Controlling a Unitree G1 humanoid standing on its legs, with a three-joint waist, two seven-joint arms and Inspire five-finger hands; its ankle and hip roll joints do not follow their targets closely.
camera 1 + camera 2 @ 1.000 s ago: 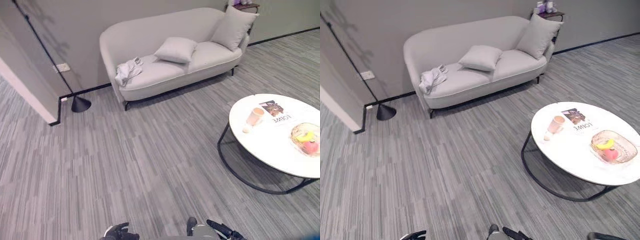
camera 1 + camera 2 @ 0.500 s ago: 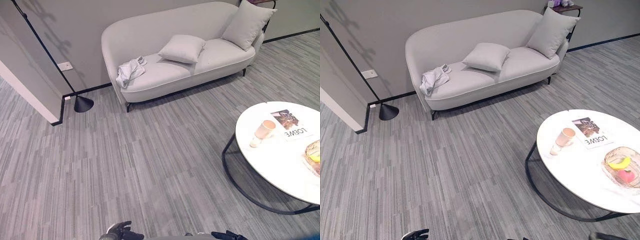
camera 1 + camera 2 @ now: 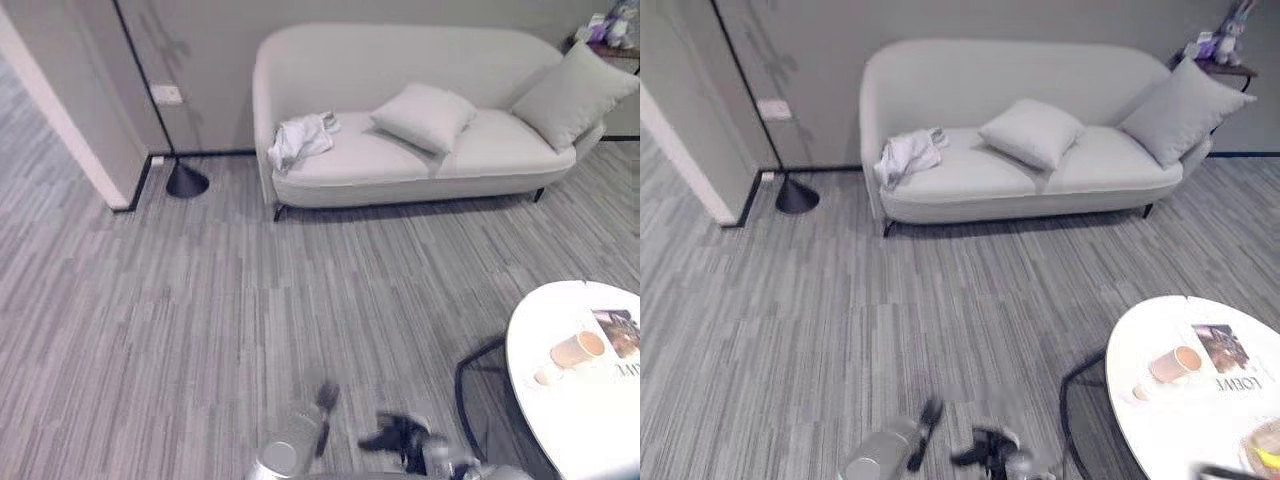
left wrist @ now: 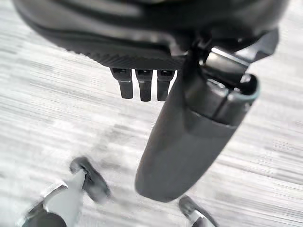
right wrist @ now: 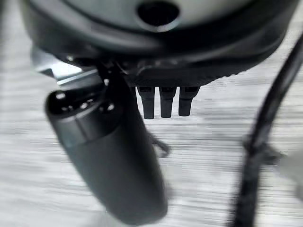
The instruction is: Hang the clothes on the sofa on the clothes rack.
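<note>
— While nothing has been picked up yet, what fills the room ahead?

— Grey striped floor [image 3: 200, 320] first, then the pale sofa [image 3: 420, 60] set against the far wall, well apart from the robot. A white round table [image 3: 570, 410] sits off to the right, probably kept clear of the walking path.

— And the clothes?

— A crumpled white garment [image 3: 300, 140] lies on the sofa's left end of the seat, beside the armrest, with a cushion [image 3: 423, 115] further along. The clothes rack's black pole and base show left of the sofa, but I judge the fetch comes first.

— The hands?

— Both hang low over the floor. The left hand [image 4: 180, 137] has its fingers straight and relaxed, thumb out, holding nothing. The right hand [image 5: 113, 156] looks the same: loose, empty, likely because there is nothing within reach to grasp.
</note>
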